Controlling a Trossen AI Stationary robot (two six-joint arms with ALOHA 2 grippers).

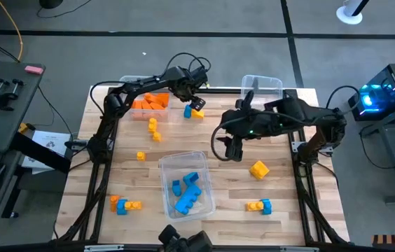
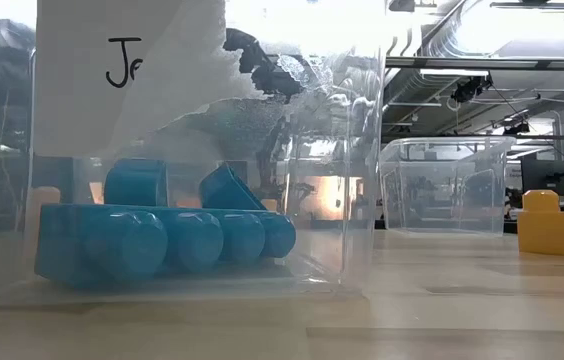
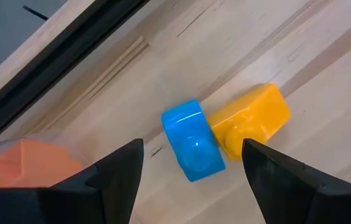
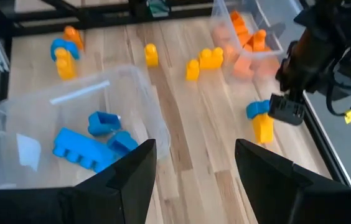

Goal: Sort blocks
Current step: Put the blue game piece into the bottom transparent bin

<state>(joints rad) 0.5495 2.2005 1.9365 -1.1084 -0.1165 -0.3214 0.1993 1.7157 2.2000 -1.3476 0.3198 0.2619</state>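
A blue block [image 3: 191,142] joined to a yellow block [image 3: 250,118] lies on the wooden table near its far edge, also seen as a small blue and yellow pair [image 1: 193,112]. My left gripper [image 3: 191,171] hangs open just above this pair, pointing steeply down, with one finger on each side and touching nothing. My right gripper [image 1: 234,148] is open and holds nothing, raised over the middle of the table; between its fingers [image 4: 194,168] I see only bare wood. Loose yellow blocks [image 1: 155,131] lie at the left.
A clear bin of blue blocks [image 1: 187,185] stands near centre, a bin of orange blocks [image 1: 148,101] at far left, and a clear bin [image 1: 262,87] at far right. A large yellow block [image 1: 258,169] and two mixed clusters [image 1: 125,205] [image 1: 259,206] lie nearer.
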